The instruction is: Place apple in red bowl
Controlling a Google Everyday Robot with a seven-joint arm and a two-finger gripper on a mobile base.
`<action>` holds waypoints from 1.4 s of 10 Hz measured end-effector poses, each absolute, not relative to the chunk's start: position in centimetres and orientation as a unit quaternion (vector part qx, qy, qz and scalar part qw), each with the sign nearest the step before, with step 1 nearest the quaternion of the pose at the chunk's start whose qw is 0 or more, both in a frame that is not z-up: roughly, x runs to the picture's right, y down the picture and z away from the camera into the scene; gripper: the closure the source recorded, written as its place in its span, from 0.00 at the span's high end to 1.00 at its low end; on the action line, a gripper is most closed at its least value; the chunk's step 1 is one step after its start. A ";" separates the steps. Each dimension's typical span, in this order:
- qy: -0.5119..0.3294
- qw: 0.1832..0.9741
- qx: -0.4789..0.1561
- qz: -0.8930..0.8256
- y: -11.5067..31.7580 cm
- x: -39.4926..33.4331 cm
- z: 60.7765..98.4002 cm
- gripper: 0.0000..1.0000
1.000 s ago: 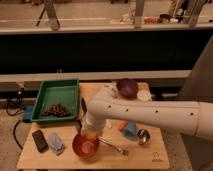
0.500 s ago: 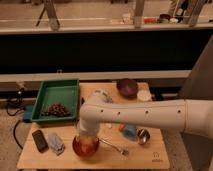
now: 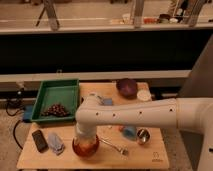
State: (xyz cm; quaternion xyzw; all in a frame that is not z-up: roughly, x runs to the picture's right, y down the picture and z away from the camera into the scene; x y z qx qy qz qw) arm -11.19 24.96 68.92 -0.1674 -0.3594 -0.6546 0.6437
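The red bowl (image 3: 86, 147) sits near the front edge of the wooden table (image 3: 150, 155), left of centre. My white arm reaches in from the right and bends down over the bowl. My gripper (image 3: 85, 136) is at the arm's end, right above the bowl's opening and mostly hidden by the wrist. The apple is hidden; I cannot tell whether it is in the gripper or in the bowl.
A green tray (image 3: 57, 95) with dark pieces stands at the back left. A dark purple bowl (image 3: 127, 87) and a white lid (image 3: 144, 95) are at the back right. A blue cup (image 3: 129, 132), a metal cup (image 3: 143, 135), a spoon (image 3: 114, 145), a black block (image 3: 39, 140) and a packet (image 3: 56, 143) lie near the bowl.
My arm has moved a little left and down, bringing the wrist lower over the red bowl.
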 end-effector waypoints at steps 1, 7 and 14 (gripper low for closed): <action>-0.360 0.642 -0.169 -0.655 25.1 -11.3 69.1 0.00; -0.359 0.637 -0.177 -0.659 25.7 -11.8 69.7 0.32; -0.355 0.641 -0.173 -0.659 25.4 -11.8 69.7 0.75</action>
